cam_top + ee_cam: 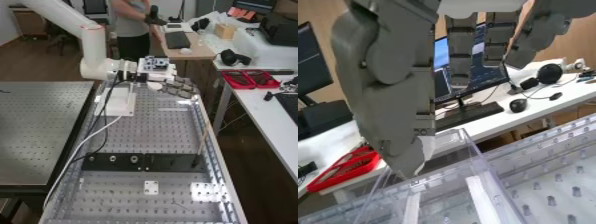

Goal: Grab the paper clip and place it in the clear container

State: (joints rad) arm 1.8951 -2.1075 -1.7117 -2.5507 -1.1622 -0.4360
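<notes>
Fingers (178, 90) are hovering over the far end of the perf. metal counter (159, 131) in the high view; can't tell whether they're open or closed, but they're holding nothing. Clear container (472, 146) is sitting nr the tips in the wrist view, its transparent walls rising just beside & below them. White arm (93, 47) is coming in from the high view's upper L. Closer to the camera, a blk strip (171, 162) is lying across the counter w/ round fittings on it, & a small white plate (151, 187) is lying beyond its near edge, towards the camera. A thin stick (203, 137) is leaning nr the R-hand rail. Red trays (239, 80) are resting on the adj. white desk (256, 107), w/ a keyboard (469, 116) & mouse (518, 105) also sitting there.
</notes>
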